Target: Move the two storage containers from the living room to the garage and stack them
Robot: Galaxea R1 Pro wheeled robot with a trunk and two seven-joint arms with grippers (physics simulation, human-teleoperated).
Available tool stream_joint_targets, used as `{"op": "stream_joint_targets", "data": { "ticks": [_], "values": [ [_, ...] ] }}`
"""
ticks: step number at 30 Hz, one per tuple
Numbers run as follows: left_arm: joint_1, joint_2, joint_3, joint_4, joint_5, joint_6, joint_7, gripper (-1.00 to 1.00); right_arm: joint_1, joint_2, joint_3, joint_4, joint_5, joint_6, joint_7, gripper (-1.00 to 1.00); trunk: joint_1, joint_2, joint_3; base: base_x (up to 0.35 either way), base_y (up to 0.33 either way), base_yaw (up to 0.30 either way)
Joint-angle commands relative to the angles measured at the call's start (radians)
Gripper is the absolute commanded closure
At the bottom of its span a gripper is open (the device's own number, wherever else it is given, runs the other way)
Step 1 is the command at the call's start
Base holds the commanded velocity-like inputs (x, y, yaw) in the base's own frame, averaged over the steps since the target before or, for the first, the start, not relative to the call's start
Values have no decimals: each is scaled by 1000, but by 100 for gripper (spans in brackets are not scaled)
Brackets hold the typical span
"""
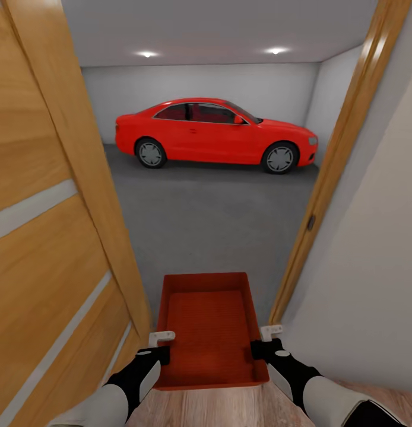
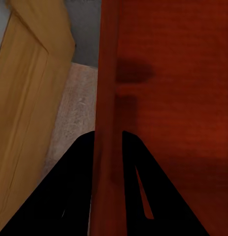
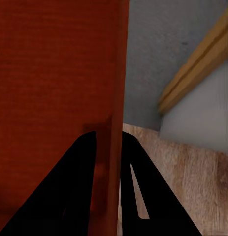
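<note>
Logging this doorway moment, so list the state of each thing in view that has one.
storage container: carried level between both grippers, empty
left gripper: shut on the container's left wall
right gripper: shut on the container's right wall
wooden door: swung open
red car: parked, doors closed
ceiling lights: on

A home garage — red car (image 1: 215, 131) on grey concrete floor (image 1: 212, 219).

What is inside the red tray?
Nothing: the red tray shows just its bare ribbed bottom. Each hand, left hand and right hand, pinches a side wall, covering small bits.
</note>
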Motion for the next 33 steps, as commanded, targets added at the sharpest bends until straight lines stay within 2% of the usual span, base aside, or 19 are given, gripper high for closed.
{"op": "stream_joint_targets", "data": {
  "ticks": [1, 12, 23, 33],
  "values": [
    [0, 5, -6, -6, -23, 8, 14, 100, -1, -2, -9, 16, -13, -5, -7, 100, 0, -1, -1, 1, 3, -228],
    [0, 5, -6, -6, -23, 8, 14, 100, -1, -2, -9, 16, -13, -5, -6, 100, 0, -1, -1, 0, 1, -210],
    [0, 5, -6, -7, -23, 8, 14, 100, -1, -2, -9, 16, -13, -5, -6, 100, 0, -1, -1, 0, 2, -13],
    [0, 5, -6, -8, -23, 8, 13, 100, -1, -3, -10, 16, -13, -5, -6, 100, 0, -1, -1, 111, 197, 0]
  ]
}}
